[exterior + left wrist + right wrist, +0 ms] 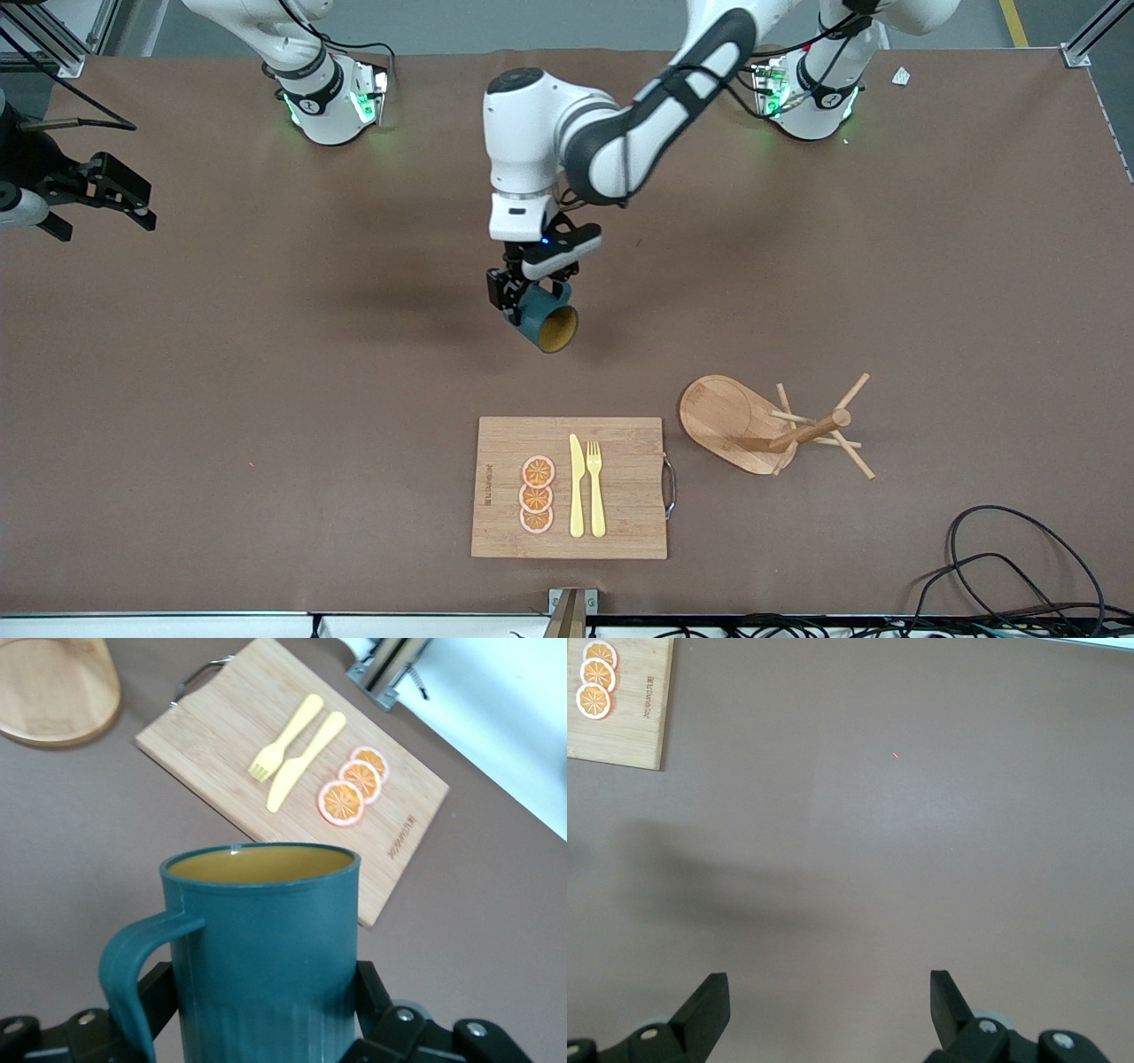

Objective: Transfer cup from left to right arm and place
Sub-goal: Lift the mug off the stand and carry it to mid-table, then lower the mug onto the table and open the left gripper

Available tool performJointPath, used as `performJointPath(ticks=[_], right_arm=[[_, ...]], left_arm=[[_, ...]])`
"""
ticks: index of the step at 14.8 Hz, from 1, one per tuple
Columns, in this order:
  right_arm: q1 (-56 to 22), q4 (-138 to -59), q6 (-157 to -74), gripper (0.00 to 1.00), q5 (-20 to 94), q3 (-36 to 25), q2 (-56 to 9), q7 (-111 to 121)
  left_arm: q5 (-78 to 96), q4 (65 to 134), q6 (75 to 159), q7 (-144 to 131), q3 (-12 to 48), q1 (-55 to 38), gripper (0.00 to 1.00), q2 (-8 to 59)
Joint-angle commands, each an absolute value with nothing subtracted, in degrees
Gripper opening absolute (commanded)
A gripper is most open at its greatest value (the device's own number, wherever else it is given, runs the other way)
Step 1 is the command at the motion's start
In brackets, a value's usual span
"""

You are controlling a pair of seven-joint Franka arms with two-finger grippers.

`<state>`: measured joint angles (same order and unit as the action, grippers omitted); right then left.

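Observation:
The cup (547, 321) is a dark teal mug with a mustard-yellow inside. It hangs tilted in the air over the middle of the table, its mouth toward the front camera. My left gripper (528, 299) is shut on its ribbed lower body. In the left wrist view the cup (266, 939) fills the foreground, with a black finger (370, 990) on each side and the handle free. My right gripper (113, 197) waits open and empty over the right arm's end of the table. The right wrist view shows it (828, 1001) over bare mat.
A wooden cutting board (629, 496) lies nearer the front camera than the cup, with orange slices (537, 494), a yellow knife (577, 486) and a fork (595, 487). A wooden mug rack (771, 425) stands upright beside it, toward the left arm's end. Cables (1019, 567) lie at that front corner.

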<state>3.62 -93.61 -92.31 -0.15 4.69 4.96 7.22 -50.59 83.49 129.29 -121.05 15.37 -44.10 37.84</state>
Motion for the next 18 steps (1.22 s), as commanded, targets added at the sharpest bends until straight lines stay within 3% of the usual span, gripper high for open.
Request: performJointPath(ticks=[1, 8, 14, 15, 16, 17, 18], right_arm=[[3.87, -93.95, -92.37, 1.0, 0.53, 4.66, 5.27, 7.03], [3.43, -95.27, -92.72, 1.0, 0.79, 4.83, 5.45, 5.81], [0.88, -95.27, -92.64, 1.0, 1.4, 4.92, 5.54, -1.74], [0.7, -95.36, -92.55, 1.0, 1.93, 4.92, 5.54, -2.54], [0.27, -95.36, -92.64, 1.0, 1.93, 4.92, 5.54, -2.81], [0.0, -95.36, -92.64, 1.0, 1.93, 4.92, 5.54, -2.9], [-0.09, -95.36, -92.64, 1.0, 1.93, 4.92, 5.54, -2.9]], left_arm=[[-61.48, 82.71, 129.29, -125.15, 14.5, -47.54, 0.38, 40.94], [-86.8, 82.53, 116.65, -127.27, 14.33, -54.75, 0.35, 52.63], [-96.06, 82.53, 109.35, -127.53, 14.41, -57.91, 0.36, 58.01], [-96.06, 82.53, 108.38, -127.62, 14.41, -58.53, 0.44, 58.01], [-95.98, 82.53, 107.93, -128.75, 14.5, -59.23, 0.65, 58.01], [-95.54, 82.62, 107.58, -130.5, 14.5, -59.85, 1.0, 58.01], [-94.93, 82.7, 106.88, -131.3, 14.59, -60.2, 1.0, 57.92]])
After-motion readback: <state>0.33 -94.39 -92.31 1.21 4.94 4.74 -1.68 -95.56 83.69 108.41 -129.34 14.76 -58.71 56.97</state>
